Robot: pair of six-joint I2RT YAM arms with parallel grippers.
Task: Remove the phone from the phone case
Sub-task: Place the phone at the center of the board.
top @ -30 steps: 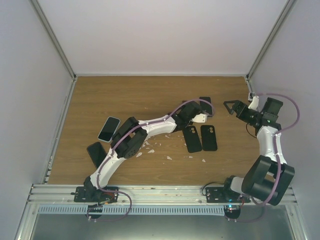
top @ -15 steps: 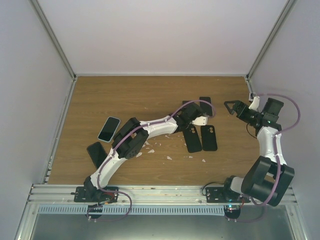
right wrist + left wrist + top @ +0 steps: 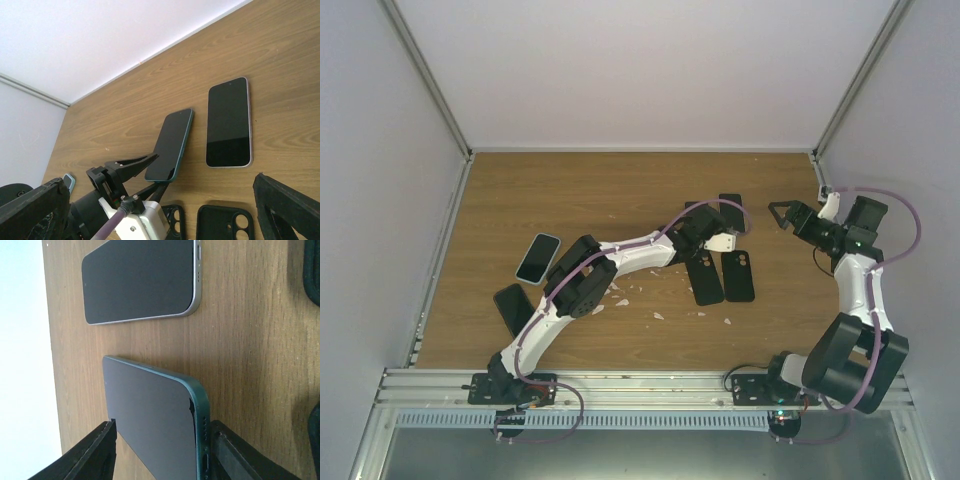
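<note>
The left arm [image 3: 620, 250] reaches across the counter [image 3: 570, 190] to its middle. The left jaws stand parted around the near end of the teal phone [image 3: 150, 415], one finger [image 3: 95, 455] on the screen side and the other [image 3: 235, 455] on the counter side. The gap is wider than the phone is thick, so nothing is clamped (whether the phone leans on the lower finger cannot be told).

In the right wrist view the teal phone looks tipped, its near end raised and its far end down on the wood. A silver-edged phone [image 3: 140, 280] lies flat, screen up, just beside it and not touching it.

Two empty black cases [image 3: 703, 277] lie side by side near the left wrist, on the side toward the arm bases. The right arm [image 3: 860, 280] hangs to the right, its jaws spread wide and pointed toward the phones.

Far to the left lie a phone in a light case [image 3: 537, 258] and a dark phone [image 3: 513, 308].
</note>
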